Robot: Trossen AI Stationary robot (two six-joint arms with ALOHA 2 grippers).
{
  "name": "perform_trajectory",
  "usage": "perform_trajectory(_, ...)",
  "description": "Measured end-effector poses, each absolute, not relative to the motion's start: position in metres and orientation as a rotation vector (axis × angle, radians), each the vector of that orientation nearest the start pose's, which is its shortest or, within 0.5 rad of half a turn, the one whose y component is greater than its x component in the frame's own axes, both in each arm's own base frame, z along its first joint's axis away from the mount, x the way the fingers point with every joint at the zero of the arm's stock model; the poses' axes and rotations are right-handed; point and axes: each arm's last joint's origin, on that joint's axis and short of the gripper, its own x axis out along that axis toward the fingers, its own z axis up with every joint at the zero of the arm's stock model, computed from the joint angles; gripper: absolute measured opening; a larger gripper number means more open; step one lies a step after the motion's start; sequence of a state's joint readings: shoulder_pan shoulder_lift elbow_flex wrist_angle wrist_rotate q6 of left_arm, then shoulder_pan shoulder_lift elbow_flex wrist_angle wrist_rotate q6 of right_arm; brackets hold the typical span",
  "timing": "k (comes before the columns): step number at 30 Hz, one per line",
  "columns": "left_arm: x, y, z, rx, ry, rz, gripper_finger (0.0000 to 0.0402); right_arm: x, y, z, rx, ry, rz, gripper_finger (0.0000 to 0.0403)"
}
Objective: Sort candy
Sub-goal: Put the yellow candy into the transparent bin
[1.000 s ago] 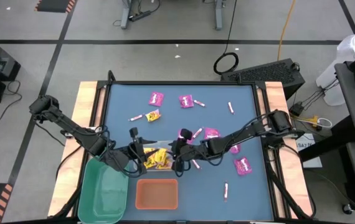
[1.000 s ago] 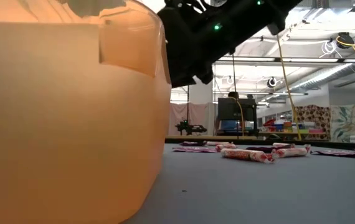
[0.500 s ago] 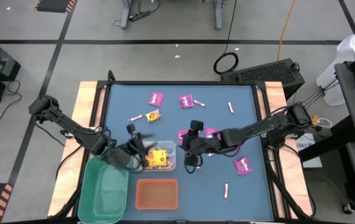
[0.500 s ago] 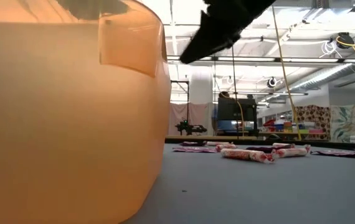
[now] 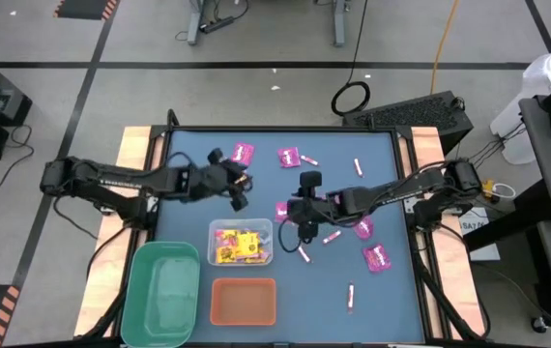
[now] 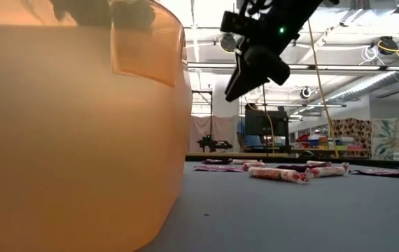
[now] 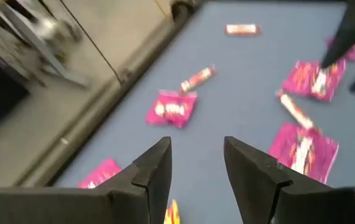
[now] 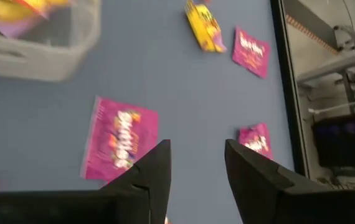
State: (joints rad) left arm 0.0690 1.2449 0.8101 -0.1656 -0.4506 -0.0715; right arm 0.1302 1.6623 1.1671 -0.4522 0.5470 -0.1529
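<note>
- The blue table [image 5: 188,155], edged with pale wood, stood on a grey workshop floor; candy lay scattered over its far and right parts.
- Near the front-left corner sat a green bin [image 5: 164,307], probably awaiting one kind of sweet.
- The left gripper [image 5: 239,190] hovered empty, fingers parted, near a yellow packet [image 5: 239,179] and a magenta packet [image 5: 243,152] toward the far edge, apparently seeking its next pick.
- A clear bin [image 5: 241,242] near the table's middle held yellow packets, evidently the sorted ones.
- An orange bin [image 5: 244,301] sat at the front edge.
- The right gripper [image 5: 306,229], unclenched and empty, hung beside the clear bin over a magenta packet [image 8: 120,138] and pink-and-white sticks [image 5: 304,254].
- Another magenta packet [image 5: 376,258] lay toward the right edge, unsorted.
</note>
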Motion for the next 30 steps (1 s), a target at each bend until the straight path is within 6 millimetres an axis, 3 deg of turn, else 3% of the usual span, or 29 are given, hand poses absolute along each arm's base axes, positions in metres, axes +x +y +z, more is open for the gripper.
perform_trajectory(5,0.249,0.062,0.242,-0.054,0.696,0.477,0.0153,0.342,0.012,0.227,-0.451,0.965,-0.305,0.0131)
perform_trajectory(9,0.248,0.077,0.223,-0.116,0.779,0.446,0.0153,0.345,-0.001,0.227,-0.388,0.948,-0.210,0.0128)
perform_trajectory(14,0.255,0.079,0.199,-0.168,0.875,0.402,0.0153,0.349,-0.014,0.227,-0.308,0.894,-0.094,0.0127)
perform_trajectory(20,0.259,0.080,0.178,-0.205,0.970,0.434,0.0153,0.345,-0.021,0.204,-0.306,0.815,0.002,0.0127)
perform_trajectory(30,0.259,0.082,0.162,-0.201,1.072,0.492,0.0153,0.333,-0.024,0.175,-0.313,0.759,-0.009,0.0127)
